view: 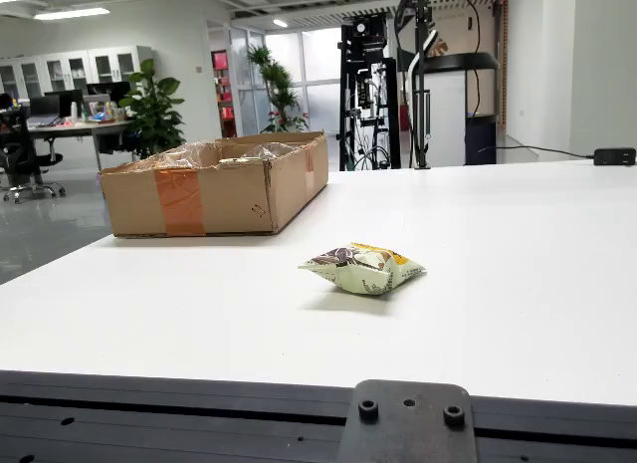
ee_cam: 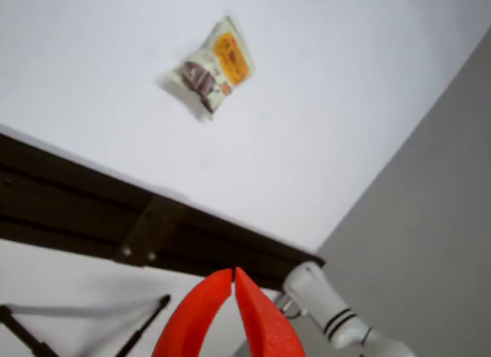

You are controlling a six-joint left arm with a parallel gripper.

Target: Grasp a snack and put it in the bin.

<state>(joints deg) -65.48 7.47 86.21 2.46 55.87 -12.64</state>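
You have 1 white tabletop [view: 518, 264] filling most of the fixed view, with a dark metal rail along its near edge and 1 black bracket [view: 406, 421] bolted at the middle of that rail, showing 2 screw heads. In the moving view the same tabletop [ee_cam: 345, 104] runs diagonally, its dark edge rail crossing the lower half.

Next in size, you see 1 cardboard box [view: 221, 184] on the far left part of the tabletop in the fixed view. It is open at the top, lined with clear plastic film, and carries 1 strip of brown tape down its front face. It does not appear in the moving view.

There is 1 snack bag [view: 362, 269], pale green with brown and orange print, lying flat on the tabletop near the middle, well apart from the box and to its right and nearer the camera in the fixed view. In the moving view the snack bag [ee_cam: 213, 65] sits near the top, touching nothing but the tabletop.

Your hand [ee_cam: 234, 274] shows only in the moving view, at the bottom edge: 2 red fingers whose tips meet, with nothing between them, off the tabletop's edge and well apart from the snack bag.
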